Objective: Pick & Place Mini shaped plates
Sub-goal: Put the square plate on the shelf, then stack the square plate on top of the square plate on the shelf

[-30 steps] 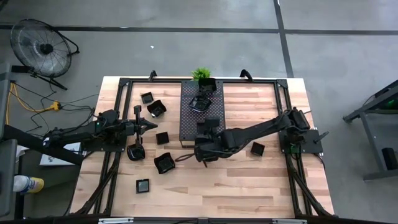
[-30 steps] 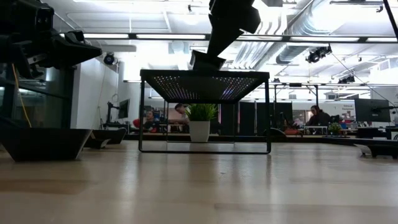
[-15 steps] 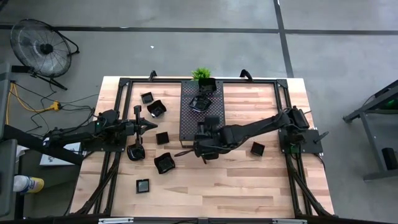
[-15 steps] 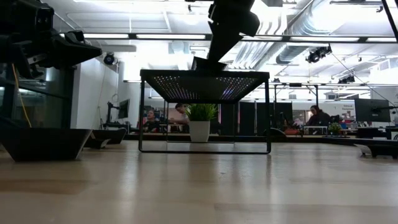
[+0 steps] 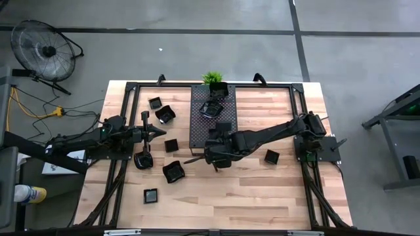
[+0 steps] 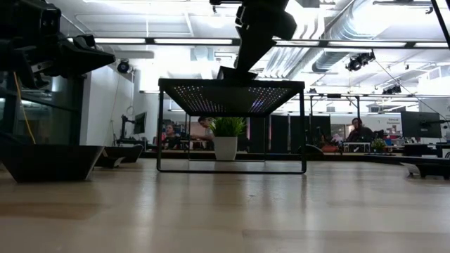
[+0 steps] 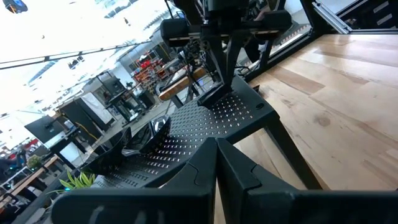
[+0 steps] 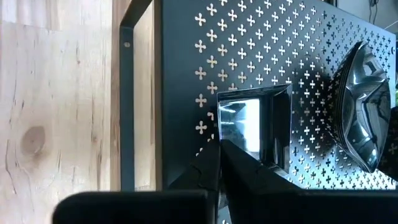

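Small glossy black mini plates lie about the table, some left of the dark perforated tray and one at the right. A wavy-rimmed plate sits on the tray's far part. My right gripper is over the tray's near part, shut on a square plate. In the low view this plate shows tilted just above the tray top. My left gripper is shut and empty, left of the tray. My right gripper pinches the square plate's rim between its two shut fingers, on the side away from the wavy plate. The fingers come slanting down from the table's right side. The plate is tilted, its lower edge at the tray top.
Several black plates lie left of the tray and one near the front. A small green plant stands at the tray's far end. The tray stands on thin legs above the bare wood.
My right gripper has gone a little toward the table's far edge and slightly down, staying shut on the square plate. The plate has come down closer to the tray top.
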You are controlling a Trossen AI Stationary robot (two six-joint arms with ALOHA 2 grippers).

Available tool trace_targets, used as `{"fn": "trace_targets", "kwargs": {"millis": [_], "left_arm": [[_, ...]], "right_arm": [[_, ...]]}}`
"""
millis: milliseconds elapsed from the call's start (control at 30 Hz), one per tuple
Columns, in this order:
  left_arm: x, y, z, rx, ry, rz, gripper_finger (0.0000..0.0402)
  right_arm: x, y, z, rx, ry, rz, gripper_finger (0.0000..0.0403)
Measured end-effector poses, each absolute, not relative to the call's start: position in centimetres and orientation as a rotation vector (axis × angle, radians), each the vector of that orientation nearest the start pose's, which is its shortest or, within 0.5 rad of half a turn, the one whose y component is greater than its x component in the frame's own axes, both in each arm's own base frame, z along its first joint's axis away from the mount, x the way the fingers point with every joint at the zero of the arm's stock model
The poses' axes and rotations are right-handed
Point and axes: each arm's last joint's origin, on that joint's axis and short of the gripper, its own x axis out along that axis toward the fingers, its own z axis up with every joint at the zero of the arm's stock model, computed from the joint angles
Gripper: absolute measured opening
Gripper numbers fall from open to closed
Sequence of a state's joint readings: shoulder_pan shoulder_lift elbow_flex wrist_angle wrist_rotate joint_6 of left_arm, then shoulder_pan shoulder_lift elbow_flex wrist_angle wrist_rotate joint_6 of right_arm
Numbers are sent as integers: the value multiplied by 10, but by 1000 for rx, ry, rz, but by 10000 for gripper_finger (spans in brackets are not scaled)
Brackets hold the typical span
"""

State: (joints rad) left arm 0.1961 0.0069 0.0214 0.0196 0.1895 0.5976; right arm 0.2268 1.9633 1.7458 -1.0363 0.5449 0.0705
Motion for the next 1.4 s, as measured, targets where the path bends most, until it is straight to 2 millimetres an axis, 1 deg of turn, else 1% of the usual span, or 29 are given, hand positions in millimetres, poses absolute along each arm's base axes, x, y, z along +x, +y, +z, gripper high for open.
{"fn": "trace_targets", "kwargs": {"millis": [467, 767, 867, 1000, 1200, 1400], "left_arm": [[95, 13, 172, 604, -31, 16, 1], [95, 13, 172, 604, -30, 17, 1], [95, 13, 172, 604, -31, 16, 1], [95, 13, 172, 604, -31, 16, 1], [95, 13, 172, 604, -31, 16, 1], [95, 13, 172, 604, -31, 16, 1]], "right_arm": [[395, 76, 265, -436, 1157, -303, 47], [395, 76, 265, -447, 1158, -299, 87], [394, 77, 268, -459, 1153, -290, 104], [390, 81, 277, -465, 1158, -281, 124], [378, 86, 289, -448, 1174, -284, 137], [354, 85, 299, -374, 1269, -372, 138]]}}
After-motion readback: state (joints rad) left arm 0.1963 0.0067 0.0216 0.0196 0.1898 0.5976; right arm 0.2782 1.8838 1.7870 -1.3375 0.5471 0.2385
